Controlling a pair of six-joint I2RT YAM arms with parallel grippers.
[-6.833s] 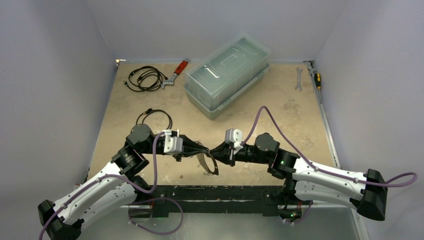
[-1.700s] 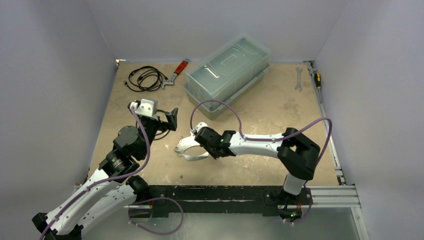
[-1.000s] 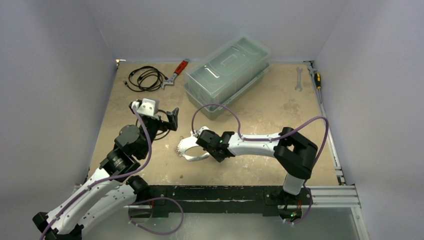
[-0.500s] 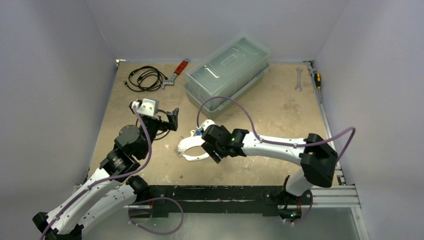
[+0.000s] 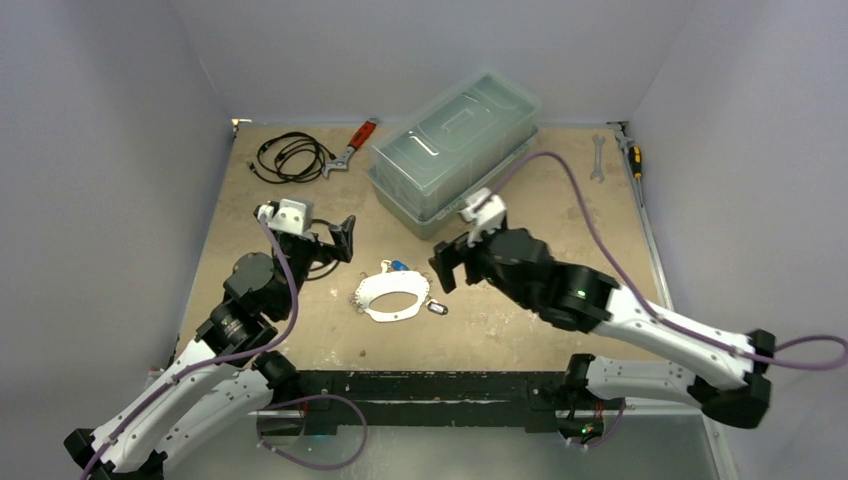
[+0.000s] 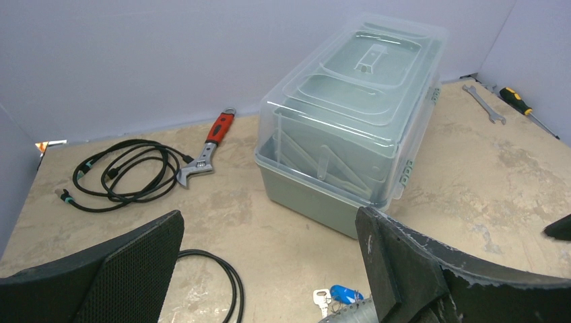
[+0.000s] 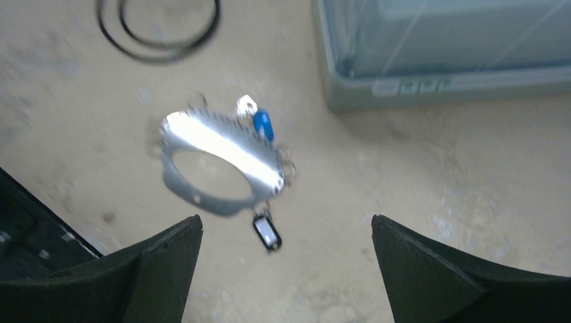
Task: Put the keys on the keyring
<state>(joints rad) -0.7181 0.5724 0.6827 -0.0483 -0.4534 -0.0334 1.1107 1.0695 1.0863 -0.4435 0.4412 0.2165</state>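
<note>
The keyring, a wide silvery hoop, lies flat on the table between the two arms and shows again in the right wrist view. A blue-tagged key rests against its far rim. A dark-tagged key sits at its near right rim. My right gripper hangs open above and to the right of the hoop, with nothing between its fingers. My left gripper stands open to the hoop's upper left, also with nothing in it.
A clear-lidded grey toolbox stands behind the hoop. A black cable loop lies under the left gripper. A coiled cable and a red-handled wrench lie at the back left. A wrench and a screwdriver lie at the back right.
My right gripper has opened, let go of the keyring and drawn back up and to the right. The hoop now lies free on the table. The left gripper has opened and moved away to the left.
</note>
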